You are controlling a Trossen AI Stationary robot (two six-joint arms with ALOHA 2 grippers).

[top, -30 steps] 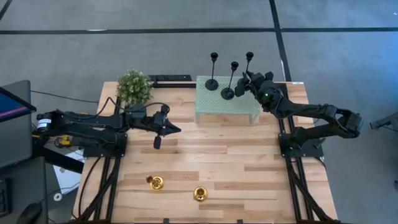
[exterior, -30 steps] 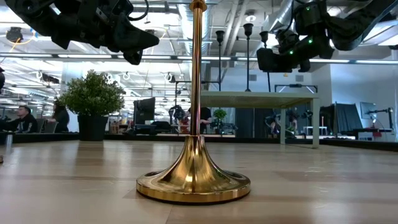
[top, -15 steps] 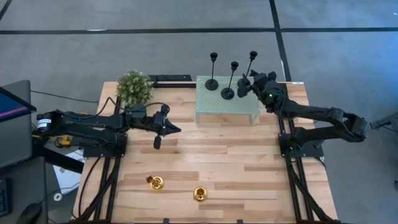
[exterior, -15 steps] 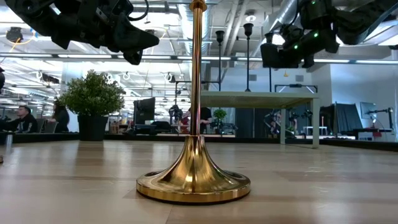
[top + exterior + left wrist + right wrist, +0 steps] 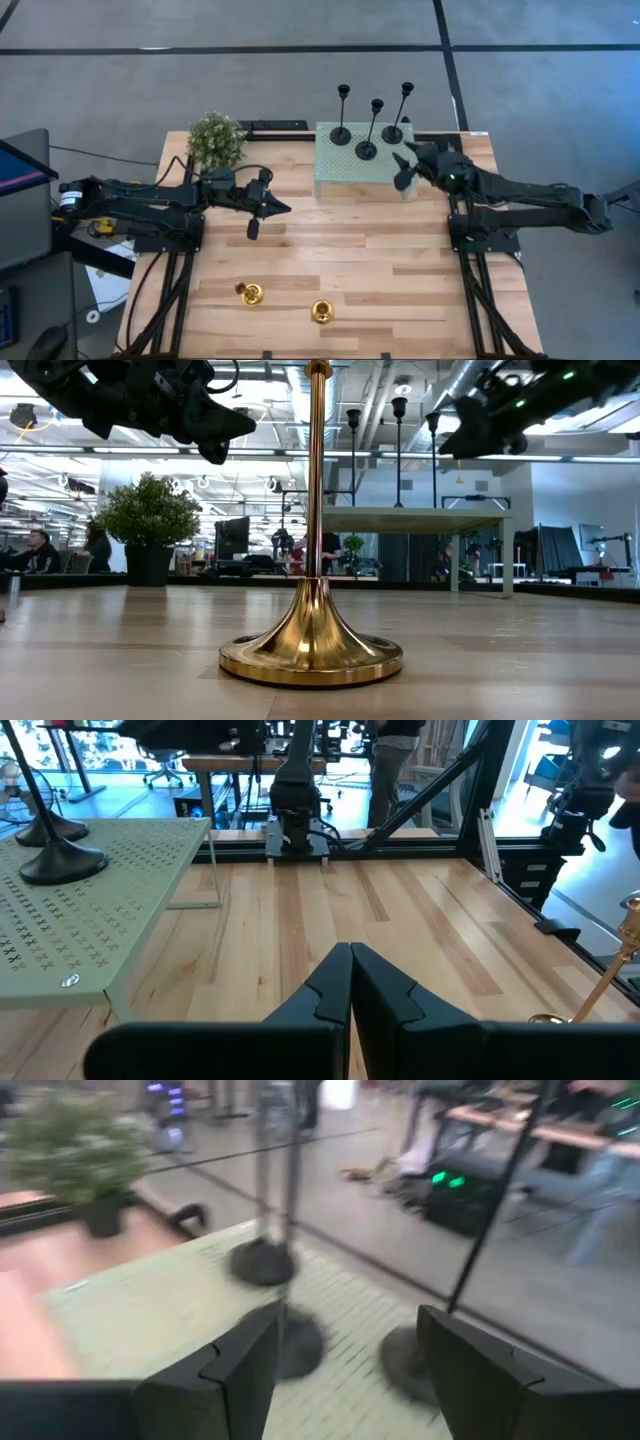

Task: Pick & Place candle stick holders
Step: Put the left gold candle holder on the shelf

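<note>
Three black candle stick holders (image 5: 366, 148) stand by their round bases on the pale green mesh stand (image 5: 345, 172) at the table's far side; the right wrist view shows their bases (image 5: 300, 1342). Two gold candle stick holders (image 5: 250, 293) (image 5: 321, 312) stand on the wood near the front edge, one filling the low view (image 5: 312, 650). My right gripper (image 5: 403, 167) hangs open just off the stand's right near corner, touching nothing, its fingers (image 5: 230, 1370) wide apart. My left gripper (image 5: 283, 208) hovers shut over the table's left middle, fingers (image 5: 335, 985) together.
A small green bushy plant (image 5: 216, 140) stands at the far left corner, beside the left arm. Bare wood lies between the stand and the gold holders. The table's far edge runs right behind the stand.
My right gripper has opened and let go of the rightmost black holder, then drawn back from it toward the table's near and right edges, tipping closer to level. That holder now stands free on the stand.
</note>
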